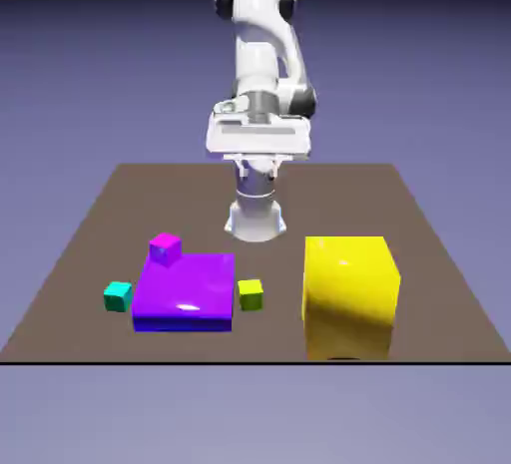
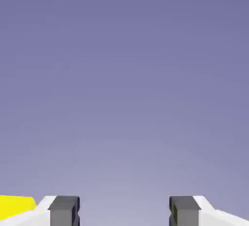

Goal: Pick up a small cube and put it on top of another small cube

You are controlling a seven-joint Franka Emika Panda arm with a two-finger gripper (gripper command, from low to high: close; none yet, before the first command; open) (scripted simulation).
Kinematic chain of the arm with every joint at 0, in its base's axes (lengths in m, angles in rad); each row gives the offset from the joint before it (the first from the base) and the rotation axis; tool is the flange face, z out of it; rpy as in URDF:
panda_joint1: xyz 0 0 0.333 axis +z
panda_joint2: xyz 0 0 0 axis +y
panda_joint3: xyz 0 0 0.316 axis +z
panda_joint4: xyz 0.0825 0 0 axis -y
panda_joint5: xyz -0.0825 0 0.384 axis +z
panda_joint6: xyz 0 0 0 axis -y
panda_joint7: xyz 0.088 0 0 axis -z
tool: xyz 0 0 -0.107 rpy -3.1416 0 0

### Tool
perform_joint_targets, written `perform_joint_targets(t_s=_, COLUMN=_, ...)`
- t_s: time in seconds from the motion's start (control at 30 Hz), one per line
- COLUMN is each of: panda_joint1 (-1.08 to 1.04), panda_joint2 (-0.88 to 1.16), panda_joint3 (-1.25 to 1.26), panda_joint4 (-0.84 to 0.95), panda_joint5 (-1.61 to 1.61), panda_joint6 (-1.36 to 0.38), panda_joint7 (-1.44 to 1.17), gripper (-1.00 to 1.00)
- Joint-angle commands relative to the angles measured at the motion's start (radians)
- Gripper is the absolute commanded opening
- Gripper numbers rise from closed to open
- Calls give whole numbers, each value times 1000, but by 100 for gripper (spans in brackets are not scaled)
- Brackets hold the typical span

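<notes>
Worktop [image 1: 269,348] edges named as in the exterior view, front edge nearest the camera. Yellow-green cube [image 1: 251,295], small, on the worktop toward the front edge, around the middle between the left and right edges. It sits just beside the right side of the purple block [image 1: 187,290], a wide flat one. Pink cube [image 1: 165,248], also small, on top of the purple block at its back left corner. Teal cube [image 1: 118,296] on the worktop near the block's left side, toward the front left corner. Big yellow block [image 1: 347,297] toward the front right corner, close to the front edge, well taller than everything else there.

Hand [image 1: 257,168] is open, fingertips apart, nothing between them. It's up in the air in front of the arm [image 1: 255,63], well apart from both small cubes. Arm base is near the middle of the worktop. Hand view is mostly plain blue-violet backdrop [image 2: 124,84], with a bit of yellow showing at the bottom left corner, beside one finger.
</notes>
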Motion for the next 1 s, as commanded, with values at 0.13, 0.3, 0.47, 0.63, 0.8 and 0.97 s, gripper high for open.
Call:
perform_joint_targets(t_s=0.13, panda_joint1=-12, panda_joint2=138, panda_joint3=16, panda_joint4=0, panda_joint5=-218, panda_joint6=-77, panda_joint7=-185, gripper=0)
perform_joint_targets(t_s=0.3, panda_joint1=-24, panda_joint2=275, panda_joint3=32, panda_joint4=1, panda_joint5=-435, panda_joint6=-155, panda_joint7=-370, gripper=0)
perform_joint_targets(t_s=0.47, panda_joint1=-37, panda_joint2=413, panda_joint3=48, panda_joint4=1, panda_joint5=-652, panda_joint6=-232, panda_joint7=-555, gripper=0)
perform_joint_targets(t_s=0.63, panda_joint1=-49, panda_joint2=550, panda_joint3=63, panda_joint4=2, panda_joint5=-870, panda_joint6=-310, panda_joint7=-739, gripper=0)
perform_joint_targets(t_s=0.8, panda_joint1=-45, panda_joint2=643, panda_joint3=28, panda_joint4=42, panda_joint5=-1003, panda_joint6=-278, panda_joint7=-633, gripper=0)
perform_joint_targets(t_s=0.97, panda_joint1=-38, panda_joint2=795, panda_joint3=-32, panda_joint4=109, panda_joint5=-1220, panda_joint6=-223, panda_joint7=-452, gripper=0)
